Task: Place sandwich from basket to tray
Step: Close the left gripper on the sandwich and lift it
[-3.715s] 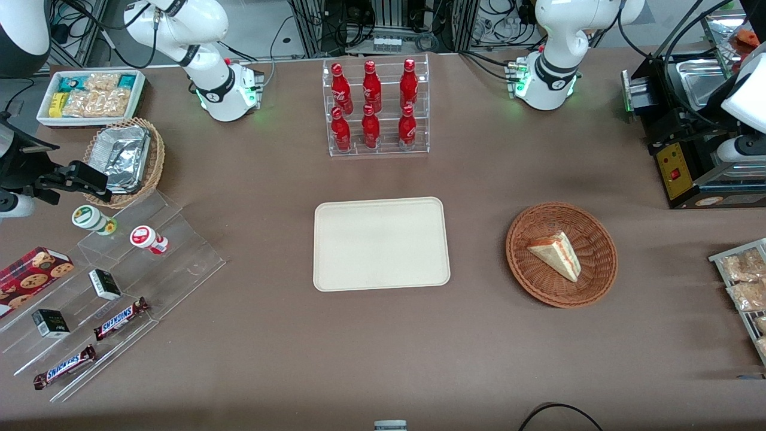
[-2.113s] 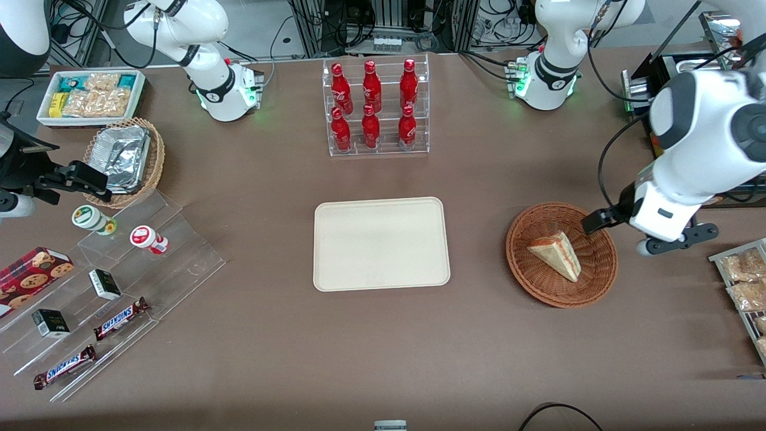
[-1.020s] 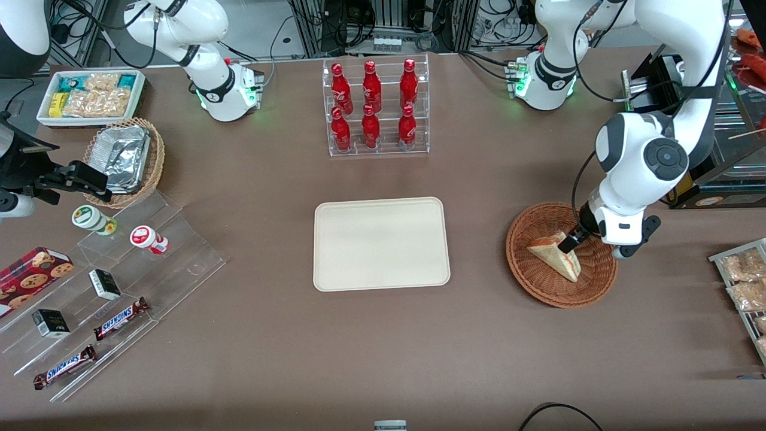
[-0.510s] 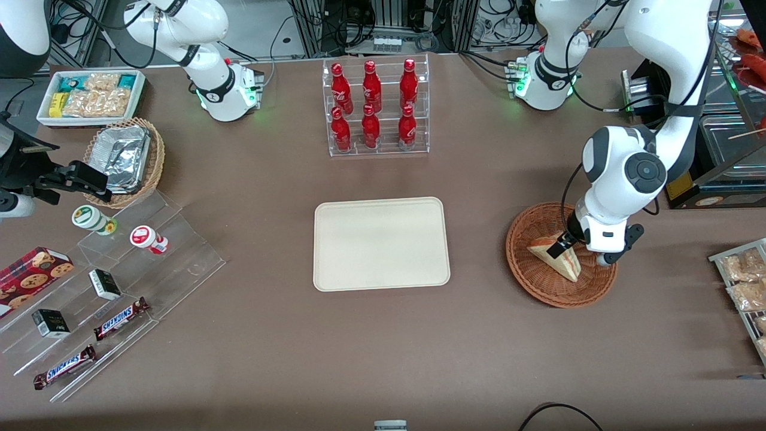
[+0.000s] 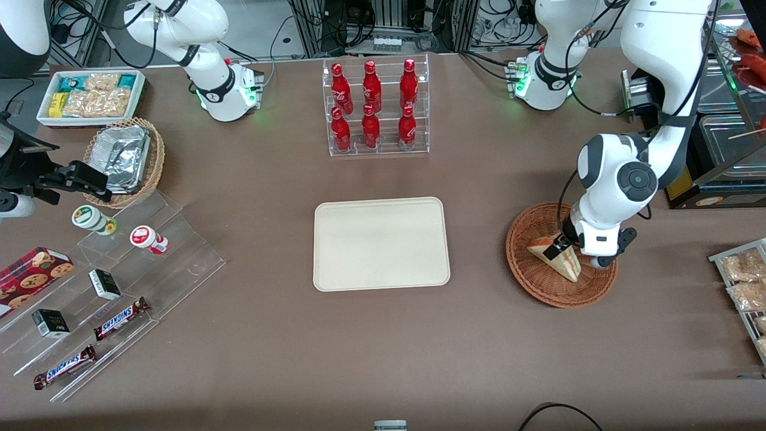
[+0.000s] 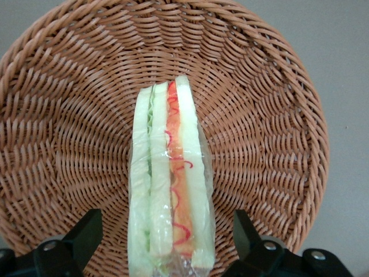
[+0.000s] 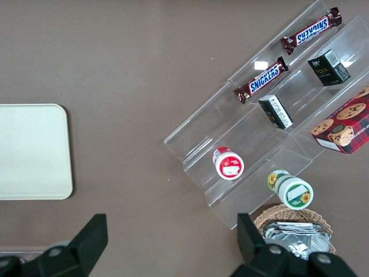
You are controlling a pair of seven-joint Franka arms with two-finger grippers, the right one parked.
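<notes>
Tray: mid-table, bare; nothing delivered yet.
Basket: toward the working arm's end, well apart from the tray.
Sandwich: in the basket, wrapped, standing on edge.
Gripper: low over the sandwich, fingers spread wide on either side, holding nothing.
Status: approach done; grasp, lift, carry and release remain.

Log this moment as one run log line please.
phase: pre-grasp | hand: open, fingers either side of sandwich | sandwich: lying in basket | tray: bare
</notes>
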